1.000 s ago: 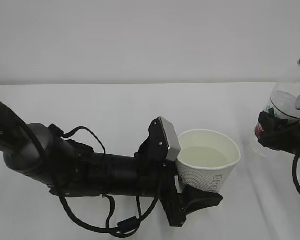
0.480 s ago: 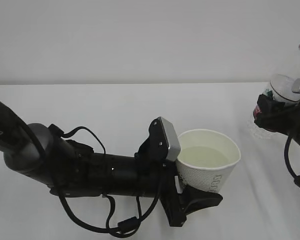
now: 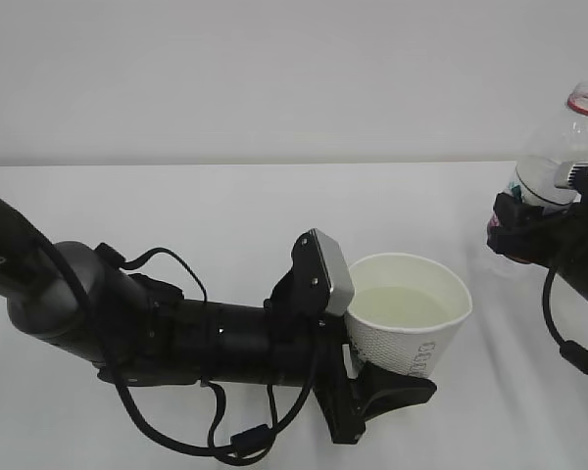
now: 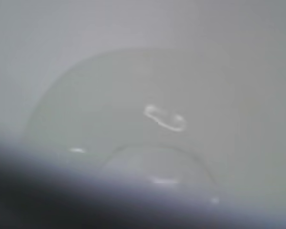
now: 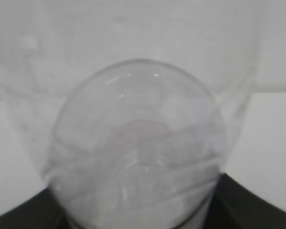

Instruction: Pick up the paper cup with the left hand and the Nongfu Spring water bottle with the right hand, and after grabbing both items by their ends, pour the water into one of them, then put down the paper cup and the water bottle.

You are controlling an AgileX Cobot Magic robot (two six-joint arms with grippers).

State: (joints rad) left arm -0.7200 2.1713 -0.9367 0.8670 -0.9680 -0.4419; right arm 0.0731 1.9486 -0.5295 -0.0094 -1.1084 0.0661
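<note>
White tabletop (image 3: 225, 206), bare wall behind. Left hand (image 3: 372, 352) clamps water-filled paper cup (image 3: 412, 323) near front edge; right hand (image 3: 529, 235) grips Nongfu Spring water bottle (image 3: 559, 157) at right edge. Risk: jolted set-down slops the cup.

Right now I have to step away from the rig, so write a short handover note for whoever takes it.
Left hand: fingers closed on the paper cup, held upright near the table.
Right hand: fingers closed on the Nongfu Spring water bottle, upright at the far right, neck up, no cap.
Done: both picked up; water is in the cup, so the pour looks finished.
Left: set the cup down, set the bottle down, release both.
</note>
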